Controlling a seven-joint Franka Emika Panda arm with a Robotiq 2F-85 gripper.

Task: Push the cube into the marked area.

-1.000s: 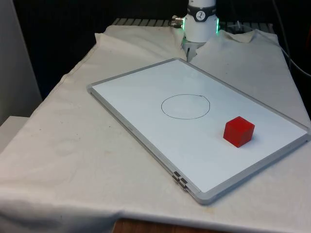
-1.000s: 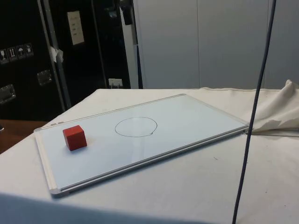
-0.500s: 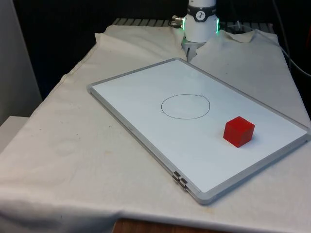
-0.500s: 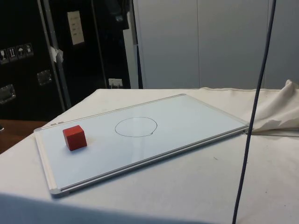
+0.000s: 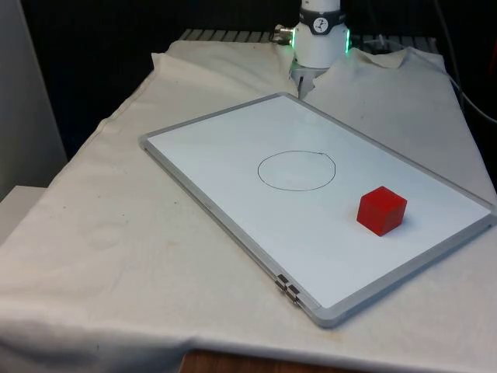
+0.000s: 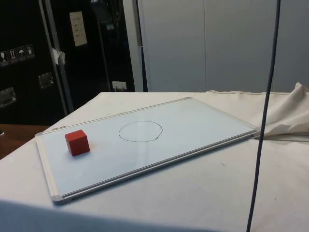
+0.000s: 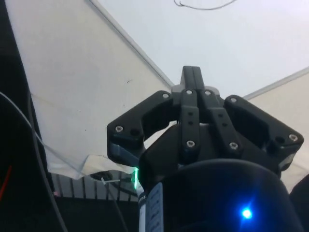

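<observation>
Red cube upright on whiteboard, near drawn circle, outside it

In the side view the hanging dark cable has shifted slightly, and the dark shape high at the back has slid sideways along the cabinets.

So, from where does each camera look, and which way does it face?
Front view: across the table toward the robot's white base; red cube beside the drawn circle on the whiteboard.
Side view: from the table's side toward dark cabinets; the arm's dark gripper high at the back, and a hanging cable.
Wrist view: high on the arm, looking down past the hand, fingers together, at the whiteboard's corner.
Front and side views share cube, circle and whiteboard.
</observation>
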